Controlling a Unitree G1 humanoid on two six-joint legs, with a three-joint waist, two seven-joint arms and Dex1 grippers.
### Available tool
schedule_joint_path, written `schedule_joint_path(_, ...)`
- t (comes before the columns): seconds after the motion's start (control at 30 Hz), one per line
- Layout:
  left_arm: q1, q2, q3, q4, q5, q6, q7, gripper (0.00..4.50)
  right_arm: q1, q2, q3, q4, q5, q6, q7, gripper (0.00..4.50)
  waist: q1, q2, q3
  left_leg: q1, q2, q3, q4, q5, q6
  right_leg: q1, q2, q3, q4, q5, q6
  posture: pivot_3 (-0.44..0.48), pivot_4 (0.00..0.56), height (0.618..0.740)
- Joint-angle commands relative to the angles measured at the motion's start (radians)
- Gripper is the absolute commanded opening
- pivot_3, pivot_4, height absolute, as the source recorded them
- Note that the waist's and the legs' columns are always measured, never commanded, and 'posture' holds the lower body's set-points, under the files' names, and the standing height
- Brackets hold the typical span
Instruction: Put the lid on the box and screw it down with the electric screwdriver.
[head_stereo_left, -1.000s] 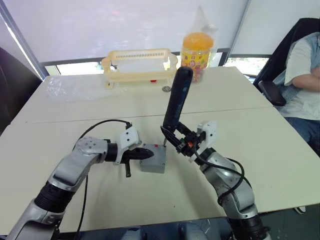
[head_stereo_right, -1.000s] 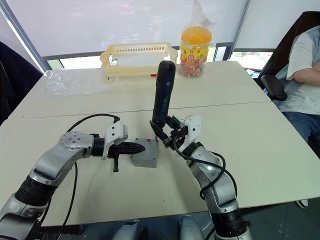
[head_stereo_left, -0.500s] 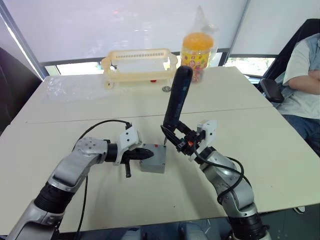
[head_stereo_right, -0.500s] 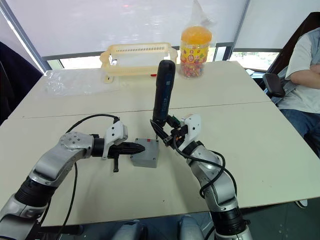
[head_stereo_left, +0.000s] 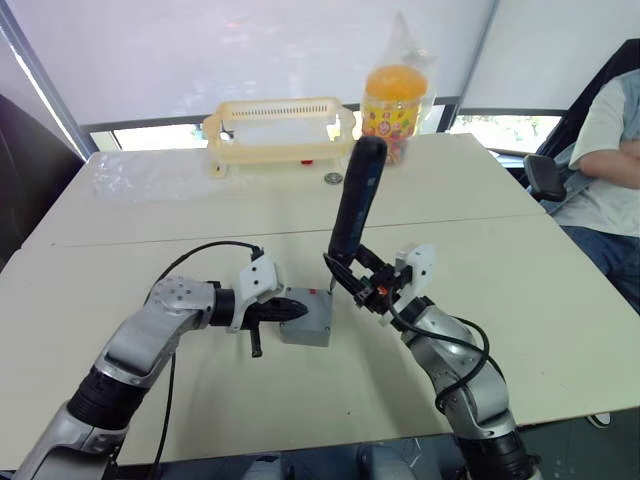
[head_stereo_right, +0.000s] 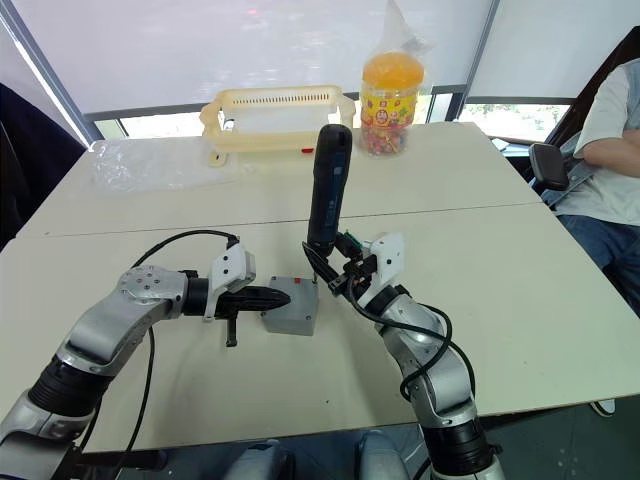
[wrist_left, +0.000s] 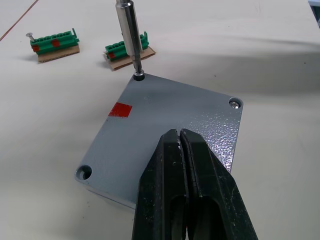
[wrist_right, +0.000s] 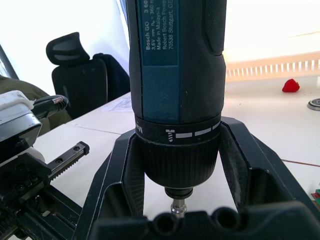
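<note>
The grey box (head_stereo_left: 303, 333) stands on the table with the lid (wrist_left: 165, 120) lying flat on top; a red mark (wrist_left: 120, 109) shows on the lid. My left gripper (wrist_left: 180, 137) is shut, its tips resting on the lid's top. My right gripper (head_stereo_left: 354, 277) is shut on the electric screwdriver (head_stereo_left: 356, 198), which stands nearly upright. Its metal bit (wrist_left: 128, 35) sits on the screw at the lid's far corner. Another corner holds a screw (wrist_left: 234, 103), and a third corner hole (wrist_left: 85, 172) looks empty.
Two green terminal blocks (wrist_left: 55, 42) (wrist_left: 127, 50) lie just beyond the box. A yellow basket (head_stereo_left: 280, 125), an orange jar (head_stereo_left: 394, 100), a coin (head_stereo_left: 332, 178) and a clear plastic bag (head_stereo_left: 130, 178) sit at the table's far side. A seated person (head_stereo_left: 612, 150) is at the right.
The screwdriver and my right gripper have edged very slightly to the right. The left gripper and the box have stayed put.
</note>
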Motion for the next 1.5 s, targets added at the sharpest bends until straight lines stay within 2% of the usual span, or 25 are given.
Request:
schedule_joint_path(0.03, 0.008, 0.009, -0.017, 0.012, 0.012, 0.016, -0.004, 0.0, 0.007, -0.009, 0.024, -0.004, -0.03, -0.038, 0.018, 1.7, 0.0, 0.0, 0.0, 0.0, 0.0, 0.0, 0.0, 0.0, 0.0, 0.0, 0.0, 0.0, 0.0, 0.0, 0.0, 0.0, 0.15, 0.74)
schedule_joint_path(0.43, 0.013, 0.008, -0.016, 0.007, 0.011, 0.021, 0.0, 0.0, -0.001, -0.033, 0.048, 0.078, -0.096, -0.081, 0.033, 1.7, -0.001, 0.0, -0.002, 0.002, 0.0, 0.0, 0.0, 0.0, 0.0, 0.002, 0.0, 0.0, 0.0, 0.0, 0.0, 0.0, 0.15, 0.74)
schedule_joint_path(0.8, 0.017, 0.009, -0.015, 0.002, 0.011, 0.027, 0.0, 0.0, 0.035, -0.06, 0.061, 0.096, -0.087, -0.045, 0.07, 1.7, -0.001, 0.0, -0.015, 0.003, 0.0, -0.001, 0.0, 0.0, 0.0, 0.004, 0.0, 0.0, -0.001, 0.0, 0.0, 0.0, 0.15, 0.74)
schedule_joint_path(1.5, 0.032, 0.005, -0.012, -0.01, 0.008, 0.033, 0.017, 0.0, -0.002, -0.037, 0.096, 0.195, -0.127, -0.085, 0.072, 1.7, -0.002, 0.0, -0.019, 0.006, 0.001, -0.001, 0.0, 0.0, 0.0, 0.007, 0.001, 0.0, -0.002, -0.001, -0.001, 0.0, 0.15, 0.74)
